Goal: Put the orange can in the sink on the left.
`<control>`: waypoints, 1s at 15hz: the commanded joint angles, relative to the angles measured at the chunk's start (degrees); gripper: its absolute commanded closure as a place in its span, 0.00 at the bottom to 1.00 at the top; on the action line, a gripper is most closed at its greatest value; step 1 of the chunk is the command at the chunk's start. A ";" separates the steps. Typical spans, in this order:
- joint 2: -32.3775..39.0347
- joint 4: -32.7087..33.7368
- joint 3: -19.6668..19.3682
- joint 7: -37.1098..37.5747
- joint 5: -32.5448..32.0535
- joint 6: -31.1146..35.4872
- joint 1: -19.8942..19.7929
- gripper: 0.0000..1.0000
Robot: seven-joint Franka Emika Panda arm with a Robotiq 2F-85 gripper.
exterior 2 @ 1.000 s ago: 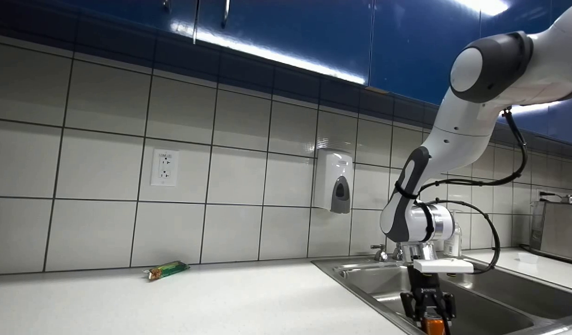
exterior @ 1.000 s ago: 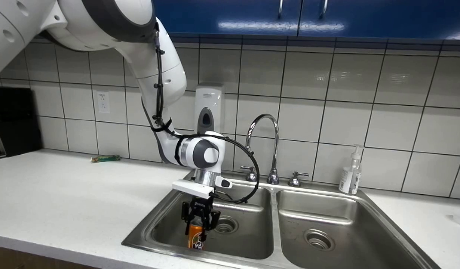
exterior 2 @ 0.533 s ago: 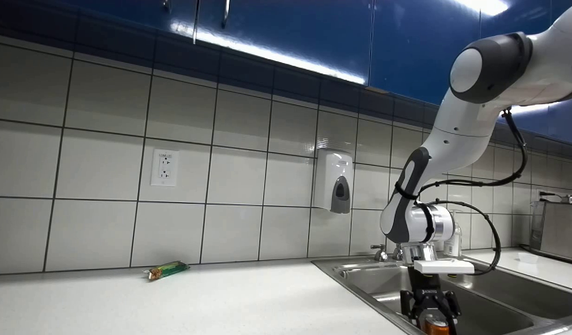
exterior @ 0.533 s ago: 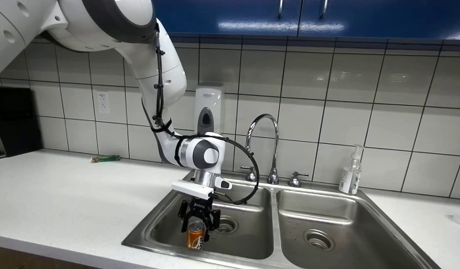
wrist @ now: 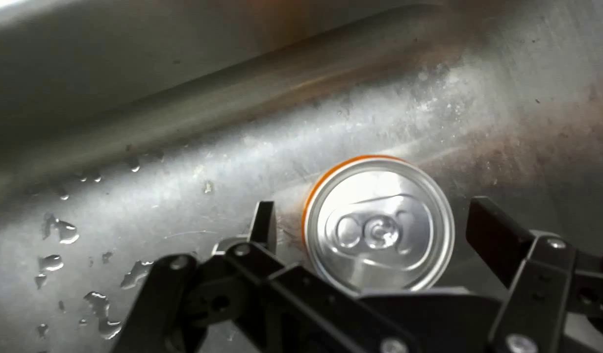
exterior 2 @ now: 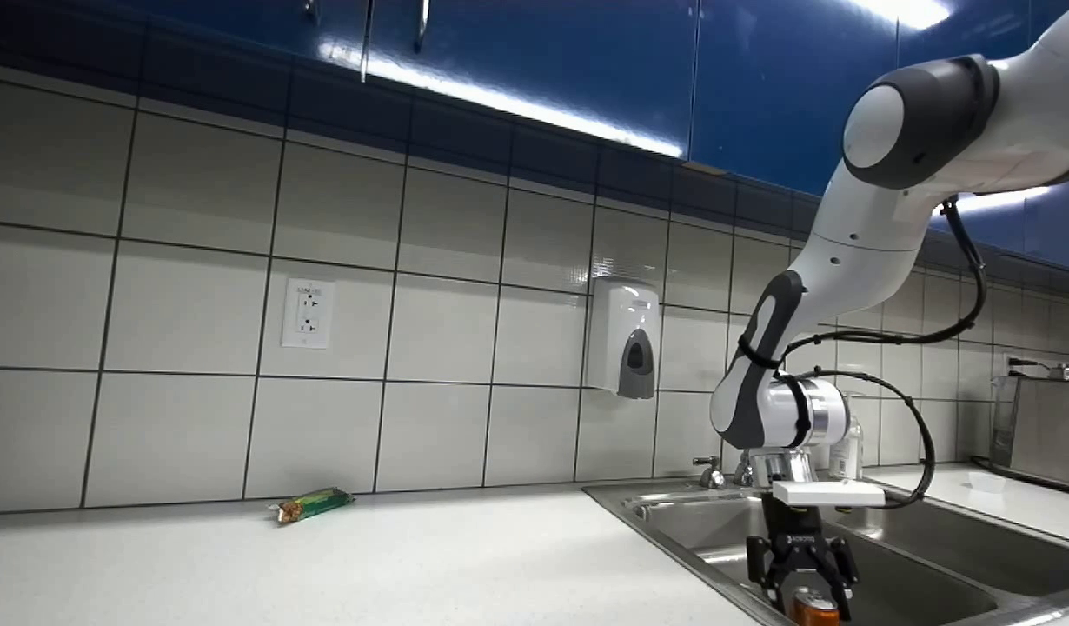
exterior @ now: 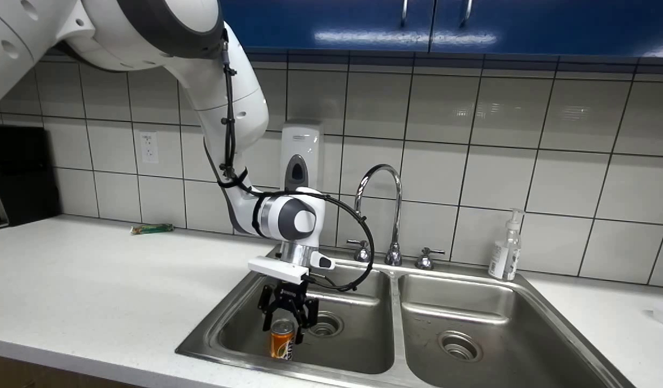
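As I look toward the sink — the left-hand basin of a steel pair in an exterior view — a small orange can stands upright inside it, close to the front edge, which hides its foot. Letter-like white and dark marks cover part of the can's side, too small for me to read. From above, in the wrist view, its lid is shiny silver with a pull tab, and a thin orange edge shows round part of it.

The black gripper is over the can, its two fingers spread wider than the lid; a gap shows on each side, so the can sits free between them. White lettering on the gripper's body is blurred in both exterior views.

Behind the steel pair rises a chrome faucet. By the back corner, a clear pump bottle wears a white label with dark print too fine to make out. On the tiled wall, a white soap dispenser has a small line of print near its top, illegible from here, and an outlet has tiny letters along its plate's upper edge. On the counter lies a green wrapper, its markings blurred.
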 commanded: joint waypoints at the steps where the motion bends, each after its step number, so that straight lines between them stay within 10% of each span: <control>1: -4.05 -2.26 0.88 0.63 0.59 -0.03 -0.91 0.00; 15: -18.50 -11.24 0.84 -0.05 -0.88 2.84 1.08 0.00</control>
